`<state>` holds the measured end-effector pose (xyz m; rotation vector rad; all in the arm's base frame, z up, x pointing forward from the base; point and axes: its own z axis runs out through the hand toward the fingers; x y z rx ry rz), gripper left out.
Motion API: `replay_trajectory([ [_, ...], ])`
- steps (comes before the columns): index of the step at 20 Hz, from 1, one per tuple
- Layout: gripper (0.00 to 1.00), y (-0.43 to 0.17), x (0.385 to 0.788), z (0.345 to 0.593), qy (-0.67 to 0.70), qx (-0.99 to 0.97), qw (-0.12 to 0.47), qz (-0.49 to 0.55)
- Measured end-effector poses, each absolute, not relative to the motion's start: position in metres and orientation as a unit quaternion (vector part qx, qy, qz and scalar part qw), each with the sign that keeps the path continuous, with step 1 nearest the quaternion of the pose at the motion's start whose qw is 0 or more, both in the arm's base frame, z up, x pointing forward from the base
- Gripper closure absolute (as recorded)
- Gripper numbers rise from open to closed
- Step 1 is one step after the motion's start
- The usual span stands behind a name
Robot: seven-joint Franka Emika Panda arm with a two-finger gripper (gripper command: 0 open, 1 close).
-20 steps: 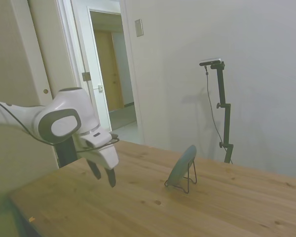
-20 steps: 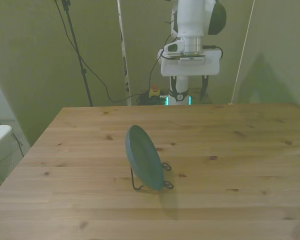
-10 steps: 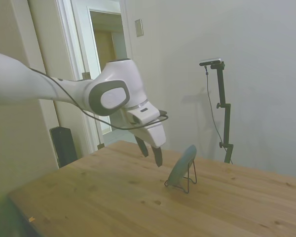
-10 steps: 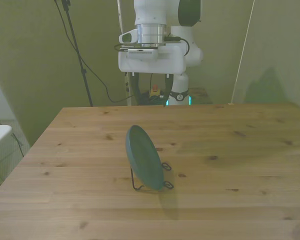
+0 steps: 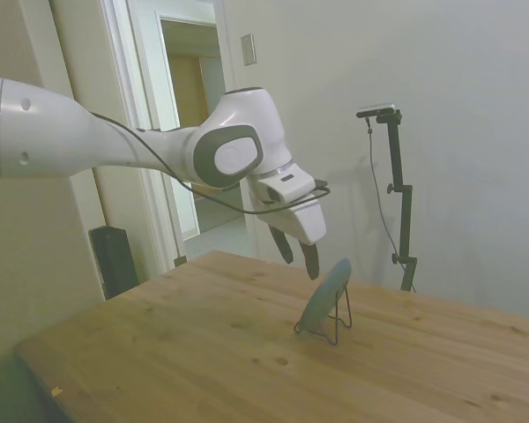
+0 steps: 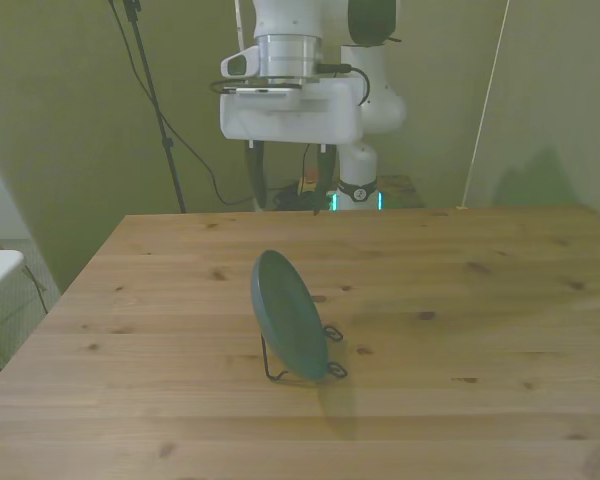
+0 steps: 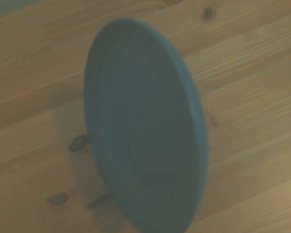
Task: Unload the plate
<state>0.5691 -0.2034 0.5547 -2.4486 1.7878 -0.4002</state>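
Your side view stands off one side of the wooden table point(image 5: 247, 361), looking across it toward a doorway point(image 5: 198, 132). Your front view faces the robot over the table. Your wrist view sits close above the plate point(image 7: 145, 126), blurred. All three share the plate on its stand.

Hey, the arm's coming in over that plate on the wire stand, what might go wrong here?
The plate leans on edge in a thin wire stand; a nudge from the open pincer may tip it. The rim is narrow, so a grip might slip. The stand looks loose on the table and may lift with the plate.
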Motion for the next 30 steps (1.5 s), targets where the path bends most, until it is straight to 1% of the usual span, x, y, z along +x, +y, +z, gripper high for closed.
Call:
replay_trajectory([
  [2, 0.00, -0.215, 0.584, 0.552, 0.589, -0.796, 0.037, -0.130],
  [6, 0.00, -0.226, 0.609, 0.536, 0.596, -0.795, 0.026, -0.111],
  [9, 0.00, -0.228, 0.621, 0.532, 0.595, -0.796, 0.020, -0.103],
  [12, 0.00, -0.222, 0.630, 0.538, 0.586, -0.803, 0.006, -0.105],
  [14, 0.00, -0.213, 0.637, 0.539, 0.577, -0.809, -0.016, -0.106],
  [17, 0.00, -0.197, 0.649, 0.525, 0.563, -0.819, -0.050, -0.099],
  [20, 0.00, -0.184, 0.656, 0.512, 0.552, -0.826, -0.063, -0.089],
  [26, 0.00, -0.175, 0.662, 0.508, 0.536, -0.834, -0.092, -0.095],
  [27, 1.00, -0.174, 0.662, 0.508, 0.534, -0.834, -0.095, -0.096],
  [30, 1.00, -0.172, 0.663, 0.508, 0.532, -0.835, -0.101, -0.098],
])
